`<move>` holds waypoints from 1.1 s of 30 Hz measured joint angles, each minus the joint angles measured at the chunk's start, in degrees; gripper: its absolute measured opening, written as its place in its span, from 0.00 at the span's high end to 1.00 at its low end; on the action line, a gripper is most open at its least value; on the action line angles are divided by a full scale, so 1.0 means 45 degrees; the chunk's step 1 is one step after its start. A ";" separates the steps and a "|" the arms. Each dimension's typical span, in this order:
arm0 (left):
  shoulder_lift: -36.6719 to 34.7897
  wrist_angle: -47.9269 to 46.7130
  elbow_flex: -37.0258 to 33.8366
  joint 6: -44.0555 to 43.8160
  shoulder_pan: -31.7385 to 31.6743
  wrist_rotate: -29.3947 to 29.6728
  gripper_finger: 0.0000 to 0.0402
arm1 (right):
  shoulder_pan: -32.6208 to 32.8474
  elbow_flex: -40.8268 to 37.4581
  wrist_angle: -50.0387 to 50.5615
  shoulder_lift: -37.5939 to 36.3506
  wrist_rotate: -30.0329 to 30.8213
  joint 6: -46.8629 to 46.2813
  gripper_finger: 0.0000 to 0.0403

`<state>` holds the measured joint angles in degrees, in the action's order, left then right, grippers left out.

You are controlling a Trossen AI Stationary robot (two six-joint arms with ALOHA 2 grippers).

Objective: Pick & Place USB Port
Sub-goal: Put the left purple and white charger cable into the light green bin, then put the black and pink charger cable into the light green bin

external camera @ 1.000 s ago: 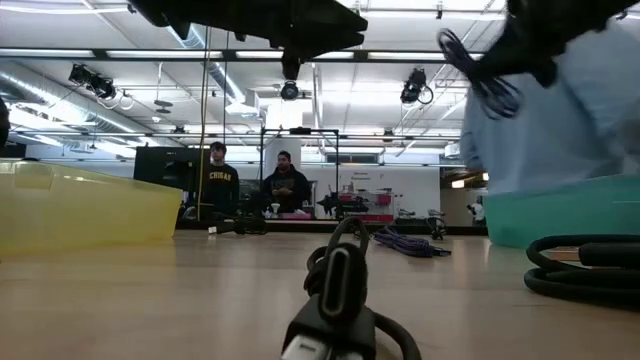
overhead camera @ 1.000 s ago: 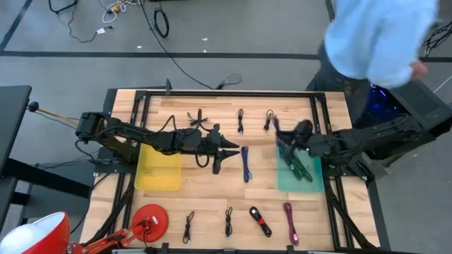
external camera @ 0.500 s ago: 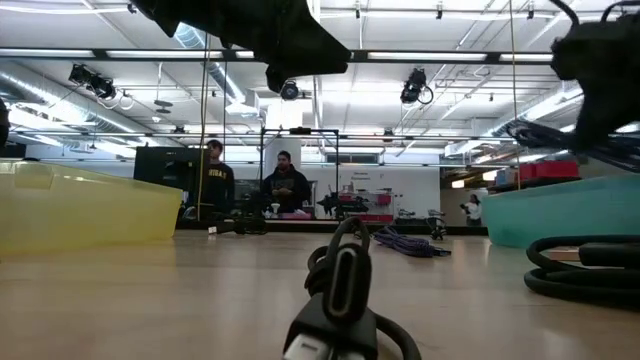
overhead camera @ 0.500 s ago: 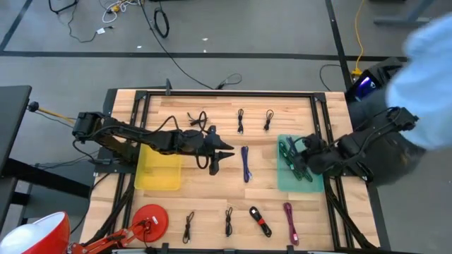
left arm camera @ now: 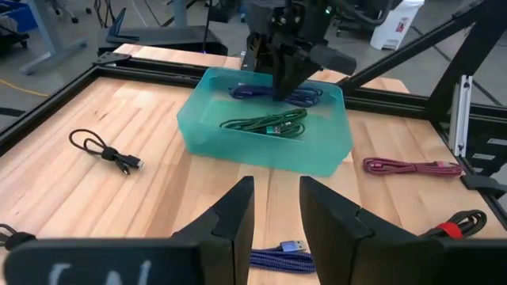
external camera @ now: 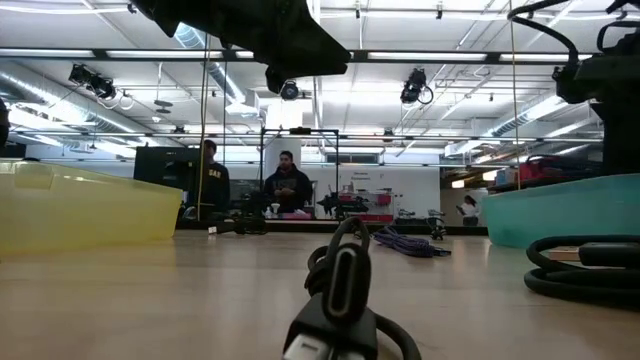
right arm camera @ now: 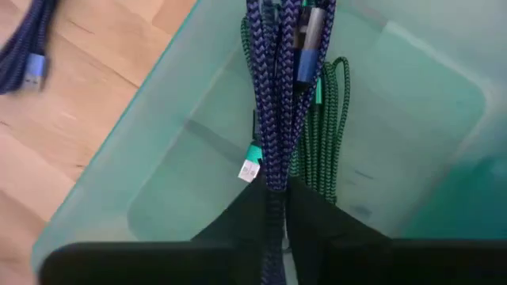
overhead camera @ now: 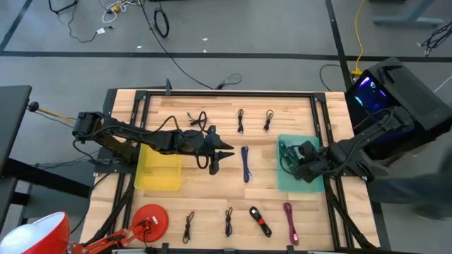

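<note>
A blue-purple braided USB cable (right arm camera: 273,103) is in my right gripper (right arm camera: 275,198), which is shut on it over the teal bin (overhead camera: 311,182). A green cable (right arm camera: 326,134) lies on that bin's floor. The left wrist view shows the same bin (left arm camera: 261,154) with my right gripper (left arm camera: 287,79) above it. My left gripper (left arm camera: 276,207) is open above the table's middle (overhead camera: 223,152). It hovers well above and just left of a second blue-purple cable (overhead camera: 245,164), whose USB plug (left arm camera: 291,247) lies flat on the wood, and it touches nothing. My right gripper pinches the folded bundle of the blue-purple cable (right arm camera: 274,178) between its two fingers, several strands together. It comes from above, pointing down. The bundle hangs below the fingers into the teal bin, its plug (right arm camera: 309,36) over the green cable. Whether its lower end rests there I cannot tell.
A yellow bin (overhead camera: 159,171) sits under my left arm. Black cables lie along the far side (overhead camera: 241,120) and near side (overhead camera: 228,221), with a maroon one (overhead camera: 289,222) near the teal bin. A red disc (overhead camera: 150,220) is at the near left. People stand beyond the table (external camera: 287,185).
My right gripper has carried the blue-purple cable from left of the teal bin's far end toward the table's right and near edges. It has then come down, so the bundle now hangs in the bin. A person beside the table's far right corner has moved away.
</note>
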<state>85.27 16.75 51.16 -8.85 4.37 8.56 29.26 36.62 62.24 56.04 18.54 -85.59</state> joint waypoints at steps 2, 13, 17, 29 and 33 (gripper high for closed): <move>0.0000 0.0000 0.0000 -0.0088 0.0003 0.0000 0.73 | 0.0000 0.0000 0.0000 0.0129 0.0276 0.0135 0.80; 0.0000 -0.0140 0.0000 -0.0289 0.0003 0.0000 0.73 | 0.0000 0.0895 -0.1437 -0.0407 0.1211 0.2404 0.58; 0.0000 -0.0197 0.0000 -0.0829 0.0023 -0.0003 0.73 | 0.0052 0.1703 -0.4073 -0.0403 0.0714 0.4290 0.57; 0.0010 -0.0767 0.0000 -0.2042 0.1376 0.0678 0.73 | 0.3264 0.1797 -1.1721 0.2448 -0.0533 0.5100 0.70; 0.0010 -0.0763 0.0000 -0.2408 0.2209 0.1401 0.73 | 0.4412 0.1795 -1.4218 0.3714 -0.0228 0.4367 0.77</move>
<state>85.32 13.32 51.16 -19.68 14.31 14.86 49.11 44.70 -1.74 72.75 17.51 -65.94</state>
